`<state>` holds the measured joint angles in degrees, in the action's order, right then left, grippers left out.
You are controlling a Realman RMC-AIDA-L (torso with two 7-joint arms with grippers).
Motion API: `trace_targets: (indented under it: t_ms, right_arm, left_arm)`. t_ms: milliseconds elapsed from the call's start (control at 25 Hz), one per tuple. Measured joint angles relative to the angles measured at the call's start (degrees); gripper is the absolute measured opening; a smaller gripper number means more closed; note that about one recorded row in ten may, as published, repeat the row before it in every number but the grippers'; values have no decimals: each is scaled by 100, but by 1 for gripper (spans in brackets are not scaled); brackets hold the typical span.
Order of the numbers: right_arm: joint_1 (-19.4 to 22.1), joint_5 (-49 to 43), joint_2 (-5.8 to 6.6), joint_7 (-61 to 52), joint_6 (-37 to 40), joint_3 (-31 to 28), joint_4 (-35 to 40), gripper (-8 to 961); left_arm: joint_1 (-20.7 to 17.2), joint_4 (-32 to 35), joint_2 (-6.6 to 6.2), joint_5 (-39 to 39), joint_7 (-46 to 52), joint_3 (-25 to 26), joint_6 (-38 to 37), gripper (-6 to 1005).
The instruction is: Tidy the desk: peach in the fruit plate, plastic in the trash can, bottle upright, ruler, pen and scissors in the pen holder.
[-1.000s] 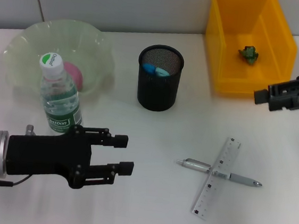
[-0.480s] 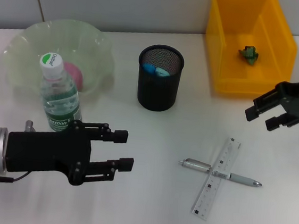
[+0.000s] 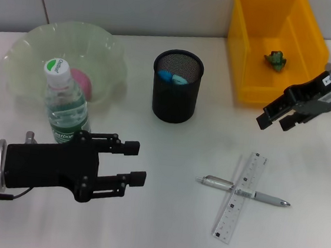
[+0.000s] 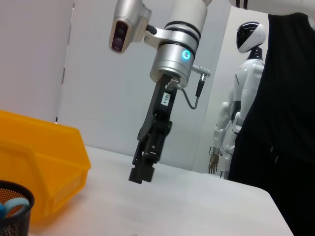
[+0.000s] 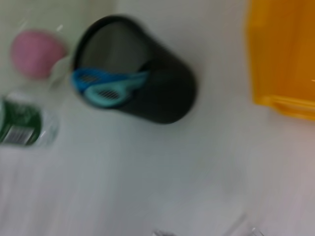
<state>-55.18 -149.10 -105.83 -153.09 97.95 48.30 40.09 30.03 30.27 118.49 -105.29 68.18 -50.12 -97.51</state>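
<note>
1. Here, on the left of the plain white flat surface (image 3: 160,230), the left tool (image 3: 136,164) hovers low, its black fingers parted wide and holding nothing.
2. Just behind it stands the small clear plastic water bottle (image 3: 65,106), upright, white cap on, green label facing forward.
3. Behind the bottle sits the wide translucent pale green fruit plate with a wavy rim (image 3: 18,61), and the smooth pink peach (image 3: 80,83) lies inside it.
4. Toward the middle stands the black cylindrical wire mesh pen holder (image 3: 175,95), with the blue-handled scissors (image 5: 106,86) inside it.
5. Right of centre, nearer the front, the slim silver-grey pen (image 3: 245,192) and the clear flat ruler with black markings (image 3: 241,196) lie crossed and touching on the surface.
6. At the back right is the bright yellow rectangular trash can (image 3: 247,47), a small green scrap of plastic (image 3: 275,59) on its floor.
7. The right tool (image 3: 276,118) hangs above the surface just in front of the trash can, fingers slightly apart and empty.
</note>
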Motion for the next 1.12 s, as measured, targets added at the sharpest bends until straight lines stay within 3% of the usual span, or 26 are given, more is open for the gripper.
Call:
trace_targets:
  t_ms: [320,480,720,960,1120]
  right_arm:
    - [-52,-71,22,1725,84,422,165,630]
    - [-49,-135,-85,2318,56,1005,386,630]
    - [-57,-325,-415,3053,40,1706,895,630]
    - [-5,-782,-889,4052,187,1881,1714,630]
    - [7,-796,-1024,4581,351,2123,1889,629]
  left_arm:
    - [-95,-48,3,121,74,141,15,590]
    - [-161,-54,9,196,77,128,11,590]
    - [-267,-65,13,236,58,107,126,591]
    - [-286,-37,2,238,244,147,193,591]
    - [-288,-64,2,250,370,154,363,591]
